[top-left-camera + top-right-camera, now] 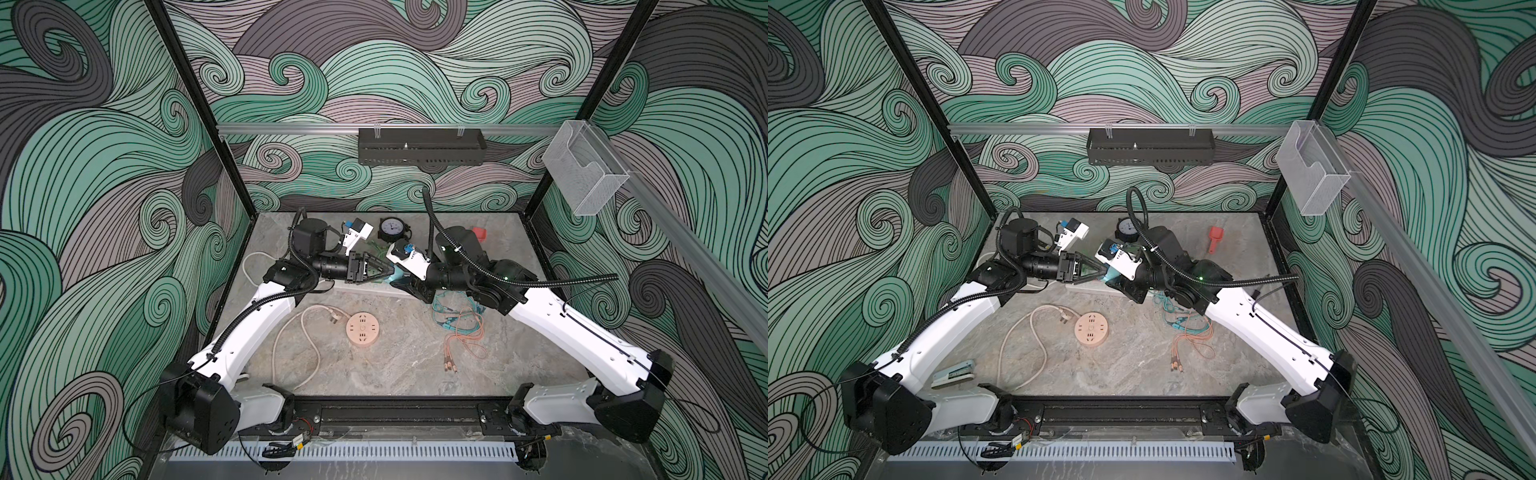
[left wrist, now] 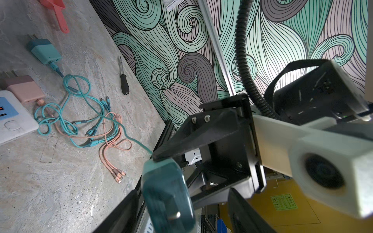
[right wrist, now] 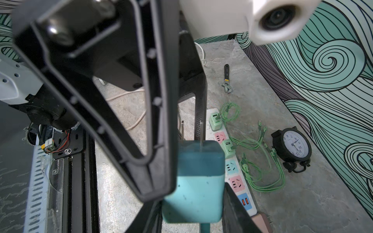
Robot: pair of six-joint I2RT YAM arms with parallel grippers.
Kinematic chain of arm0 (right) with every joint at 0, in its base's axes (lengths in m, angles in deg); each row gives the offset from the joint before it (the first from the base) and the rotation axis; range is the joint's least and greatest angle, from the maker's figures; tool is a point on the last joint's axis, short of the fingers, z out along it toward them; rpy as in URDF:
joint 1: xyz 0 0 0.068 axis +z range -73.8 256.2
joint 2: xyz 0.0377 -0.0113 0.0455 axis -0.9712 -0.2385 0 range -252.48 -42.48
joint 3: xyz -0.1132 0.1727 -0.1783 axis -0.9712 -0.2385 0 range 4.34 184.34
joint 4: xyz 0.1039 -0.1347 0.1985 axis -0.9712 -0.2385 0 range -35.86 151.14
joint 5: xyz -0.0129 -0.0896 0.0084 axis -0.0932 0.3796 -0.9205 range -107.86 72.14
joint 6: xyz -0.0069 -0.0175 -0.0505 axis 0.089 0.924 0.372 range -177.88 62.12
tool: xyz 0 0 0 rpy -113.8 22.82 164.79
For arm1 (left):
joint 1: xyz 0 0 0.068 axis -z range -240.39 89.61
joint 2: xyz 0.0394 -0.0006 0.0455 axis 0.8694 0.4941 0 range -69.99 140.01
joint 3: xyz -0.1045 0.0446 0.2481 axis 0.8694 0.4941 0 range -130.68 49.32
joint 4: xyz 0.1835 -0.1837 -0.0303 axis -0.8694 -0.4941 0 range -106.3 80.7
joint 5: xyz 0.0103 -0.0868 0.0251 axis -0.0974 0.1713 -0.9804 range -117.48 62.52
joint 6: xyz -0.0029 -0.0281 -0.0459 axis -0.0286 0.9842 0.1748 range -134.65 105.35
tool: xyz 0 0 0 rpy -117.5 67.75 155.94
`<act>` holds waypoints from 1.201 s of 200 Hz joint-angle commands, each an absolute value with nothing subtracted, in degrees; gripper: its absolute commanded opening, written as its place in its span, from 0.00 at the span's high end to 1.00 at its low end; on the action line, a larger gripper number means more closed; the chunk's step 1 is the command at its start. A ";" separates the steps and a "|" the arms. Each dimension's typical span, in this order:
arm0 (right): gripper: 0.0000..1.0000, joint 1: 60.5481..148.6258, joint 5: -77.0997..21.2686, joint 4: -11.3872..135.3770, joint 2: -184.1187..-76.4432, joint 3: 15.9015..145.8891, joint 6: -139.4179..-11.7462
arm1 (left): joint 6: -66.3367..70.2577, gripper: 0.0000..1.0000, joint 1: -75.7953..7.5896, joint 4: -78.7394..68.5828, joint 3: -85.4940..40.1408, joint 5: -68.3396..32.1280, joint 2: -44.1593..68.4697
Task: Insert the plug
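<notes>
Both top views: gripping teal plug in right hand, over middle of counter, high above white power strip. Facing it tip to tip with left hand from the opposite side. Can't read left jaw gap from up here.

Left wrist: looking almost straight at prong face of plug, so reading prongs as aimed at left hand, roughly along the counter, not down at sockets. Finding left fingers spread either side of plug with a clear gap on 1 side: released, grasping nothing. Catching only the end of strip, lower and off to the side.

Right wrist: clamped on plug between right fingers, cable end toward wrist, 2 prongs leading away. Reading long axis as in line with right hand. Seeing strip just beside plug in frame but down on counter, sockets facing up, green plug seated further along.

Judging next move: closing left fingers on plug, then letting go with right; later need prongs swung down square to a free socket before any push, otherwise risking blades skating across strip face. Rating both hands equally near strip, with plug in right only.
</notes>
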State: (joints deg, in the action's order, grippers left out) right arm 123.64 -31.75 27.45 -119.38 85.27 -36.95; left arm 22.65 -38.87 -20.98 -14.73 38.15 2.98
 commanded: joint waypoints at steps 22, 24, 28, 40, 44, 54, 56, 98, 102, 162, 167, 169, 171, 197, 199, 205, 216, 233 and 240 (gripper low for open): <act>0.76 124.63 -30.24 27.29 -120.18 87.84 -35.74 | 19.71 0.50 -38.42 -24.33 -17.88 37.47 3.58; 0.76 124.63 -30.16 27.30 -120.18 87.84 -35.69 | 19.72 0.52 -38.42 -24.37 -17.93 37.56 3.58; 0.76 124.68 -29.99 27.16 -120.25 88.00 -35.65 | 19.70 0.57 -38.40 -24.37 -18.00 37.49 3.58; 0.76 124.81 -29.25 26.89 -120.60 88.10 -35.43 | 19.63 0.65 -38.42 -24.59 -18.23 37.31 3.74; 0.76 124.81 -29.01 26.79 -120.69 88.20 -35.33 | 19.68 0.67 -38.35 -24.55 -18.25 37.38 3.75; 0.76 124.89 -28.51 26.62 -120.95 88.29 -35.17 | 19.71 0.71 -38.42 -24.66 -18.40 37.24 3.91; 0.76 124.85 -28.33 26.61 -121.03 88.28 -35.24 | 19.72 0.71 -38.42 -24.63 -18.43 37.22 3.88; 0.49 124.98 -25.71 27.25 -120.08 87.08 -37.45 | 18.86 0.95 -38.42 -24.67 -18.34 36.41 4.84; 0.47 124.98 -25.35 27.40 -119.59 86.85 -37.99 | 18.84 0.97 -38.42 -24.68 -18.35 36.24 4.91; 0.21 124.81 -24.76 34.08 -106.52 76.51 -53.46 | 17.96 1.00 -38.98 -23.39 -19.04 30.26 6.34; 0.20 124.76 -25.42 35.58 -105.51 74.97 -55.64 | 17.96 1.00 -39.10 -23.17 -19.18 29.87 6.32; 0.20 124.73 -25.71 36.03 -105.06 74.34 -56.55 | 18.01 1.00 -39.18 -22.96 -19.15 29.77 6.37; 0.20 124.68 -26.06 36.87 -104.69 73.67 -57.46 | 18.06 1.00 -39.20 -22.82 -19.21 29.68 6.39; 0.21 124.11 -32.24 47.63 -102.36 66.66 -68.97 | 20.15 1.00 -39.24 -18.24 -18.12 28.01 5.49; 0.21 124.11 -32.90 48.76 -102.23 66.48 -69.66 | 20.35 1.00 -39.30 -17.77 -17.99 27.81 5.40; 0.21 124.10 -34.67 51.73 -102.03 65.20 -71.46 | 21.24 1.00 -39.33 -15.92 -17.40 26.96 4.96; 0.22 124.04 -36.36 56.70 -101.89 63.06 -74.98 | 22.76 1.00 -39.38 -13.12 -16.18 25.69 4.02; 0.23 123.75 -37.52 64.03 -102.20 60.63 -79.87 | 24.80 1.00 -39.35 -8.25 -14.10 24.81 2.59; 0.24 123.56 -36.85 66.08 -102.46 60.03 -82.12 | 25.42 1.00 -39.30 -6.58 -13.32 24.76 1.99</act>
State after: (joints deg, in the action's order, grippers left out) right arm 124.15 -33.52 52.08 -102.27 61.71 -70.77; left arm 22.19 -38.98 -16.00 -14.90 26.70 4.99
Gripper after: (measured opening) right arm 0.775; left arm 0.280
